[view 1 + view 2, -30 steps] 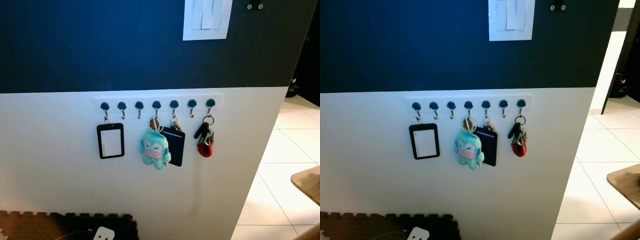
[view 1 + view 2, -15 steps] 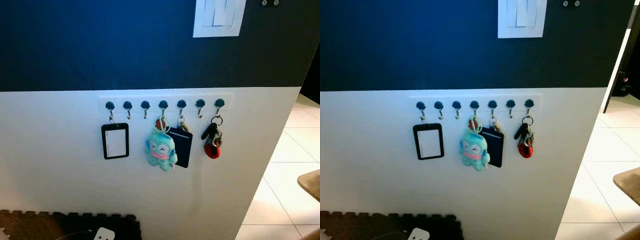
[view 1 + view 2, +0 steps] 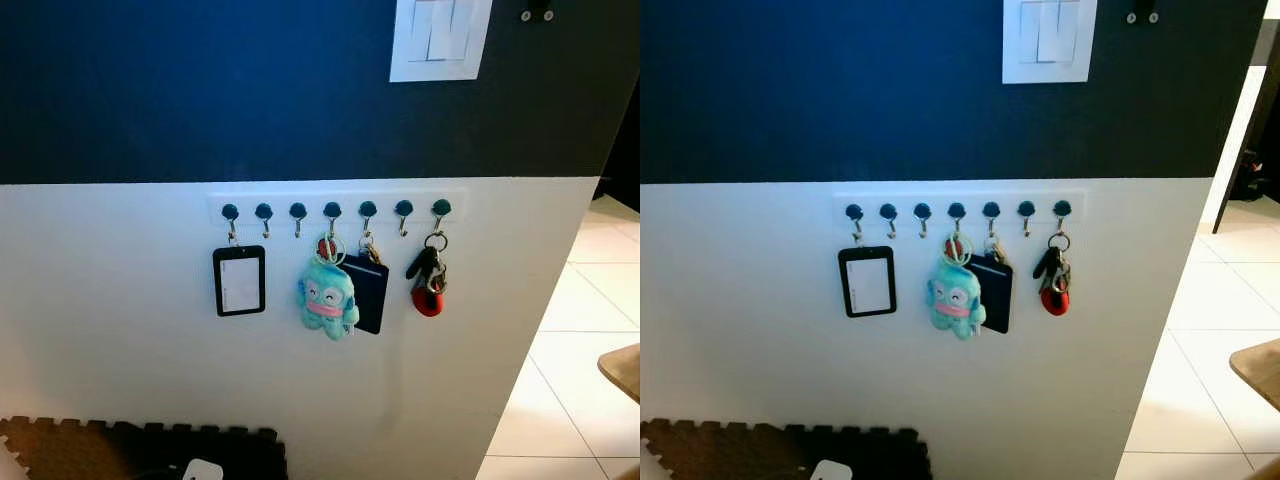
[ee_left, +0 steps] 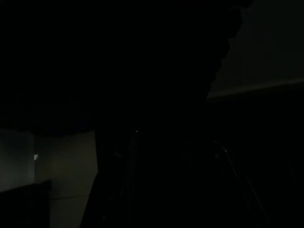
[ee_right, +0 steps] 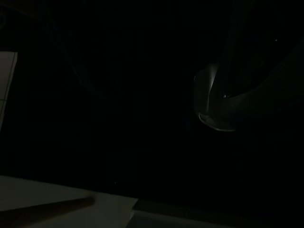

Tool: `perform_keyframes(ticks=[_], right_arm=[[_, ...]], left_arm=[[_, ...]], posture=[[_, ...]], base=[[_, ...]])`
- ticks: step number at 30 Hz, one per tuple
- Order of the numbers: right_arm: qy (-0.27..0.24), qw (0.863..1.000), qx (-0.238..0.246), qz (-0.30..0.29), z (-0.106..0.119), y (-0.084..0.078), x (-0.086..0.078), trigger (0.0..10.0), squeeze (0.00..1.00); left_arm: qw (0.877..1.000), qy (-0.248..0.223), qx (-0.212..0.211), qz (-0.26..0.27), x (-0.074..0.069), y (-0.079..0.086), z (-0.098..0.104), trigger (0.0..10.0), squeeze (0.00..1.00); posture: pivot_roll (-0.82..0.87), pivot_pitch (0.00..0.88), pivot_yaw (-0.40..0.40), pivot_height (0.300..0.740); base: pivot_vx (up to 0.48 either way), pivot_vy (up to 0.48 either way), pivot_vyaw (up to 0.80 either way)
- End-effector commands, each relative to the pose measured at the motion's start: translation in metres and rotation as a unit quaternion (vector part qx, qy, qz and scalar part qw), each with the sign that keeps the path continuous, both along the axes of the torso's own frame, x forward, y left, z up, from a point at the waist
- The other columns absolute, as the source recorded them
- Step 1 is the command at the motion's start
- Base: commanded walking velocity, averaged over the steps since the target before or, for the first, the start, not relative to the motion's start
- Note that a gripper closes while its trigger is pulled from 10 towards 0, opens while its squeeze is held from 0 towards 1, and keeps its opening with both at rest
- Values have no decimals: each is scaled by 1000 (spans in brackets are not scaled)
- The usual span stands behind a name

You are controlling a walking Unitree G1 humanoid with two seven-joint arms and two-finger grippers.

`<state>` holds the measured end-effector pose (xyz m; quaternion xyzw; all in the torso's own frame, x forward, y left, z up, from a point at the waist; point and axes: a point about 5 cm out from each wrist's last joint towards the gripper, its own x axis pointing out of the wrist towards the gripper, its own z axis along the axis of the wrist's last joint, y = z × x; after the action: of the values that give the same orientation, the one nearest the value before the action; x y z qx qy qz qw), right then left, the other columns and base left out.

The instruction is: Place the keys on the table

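**Entry: keys on hook rail, not yet taken**

**Left eye view.** We take the white hook rail (image 3: 335, 207) as our landmark. It is fixed on the white lower part of the wall, just under the dark blue band. The keys (image 3: 427, 283), a black fob with a red tag on a ring, hang from the rail's right-end hook. Under the rail's middle hooks hang a teal plush charm (image 3: 328, 299) and, touching it on its right, a dark card wallet (image 3: 368, 293). A black badge holder (image 3: 239, 281) hangs from the left-end hook. A light switch plate (image 3: 441, 39) sits above the rail on the blue band. The corner of a wooden table (image 3: 622, 367) shows well right of the rail and lower.

**Right eye view.** Same layout; the keys (image 3: 1054, 279) hang clear of the wallet, with white wall between them.

**Left wrist view.** Near black; we cannot tell how the left gripper's jaws stand.

**Right wrist view.** Near black, with one pale curved shape we cannot identify; we cannot tell the right jaws either.

**Handling note.** We judge the step to be the approach. The right arm looks the nearer choice. We should close low on the fob or tag, lift the ring up off the hook before pulling away, and stay clear of the wallet beside it.
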<state>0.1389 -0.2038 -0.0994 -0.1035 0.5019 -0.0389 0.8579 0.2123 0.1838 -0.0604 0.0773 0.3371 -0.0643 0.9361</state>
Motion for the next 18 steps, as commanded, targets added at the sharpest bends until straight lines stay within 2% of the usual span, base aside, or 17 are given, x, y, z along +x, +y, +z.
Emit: perform_keyframes(ticks=[1, 5, 10, 18], right_arm=[[7, 1000, 4, 3, -2, 5, -2, 10000, 0], [3, 1000, 2, -1, -1, 5, -1, 10000, 0], [4, 1000, -5, -10, -1, -5, -6, 10000, 0], [11, 1000, -13, -4, -1, -12, -10, 10000, 0]], left_arm=[[1000, -3, -4, 4, -2, 1, 0, 10000, 0], [1000, -1, -1, 6, -3, 1, -1, 10000, 0], [999, 10, 27, 42, -6, 12, -3, 10000, 0], [999, 8, 32, 37, -5, 13, -2, 10000, 0]], posture=[[-2, 0, 47, 740], [-4, 0, 49, 740], [-6, 0, 47, 740], [-1, 3, 44, 740]], base=[[0, 0, 0], [0, 0, 0], [0, 0, 0], [0, 0, 0]])
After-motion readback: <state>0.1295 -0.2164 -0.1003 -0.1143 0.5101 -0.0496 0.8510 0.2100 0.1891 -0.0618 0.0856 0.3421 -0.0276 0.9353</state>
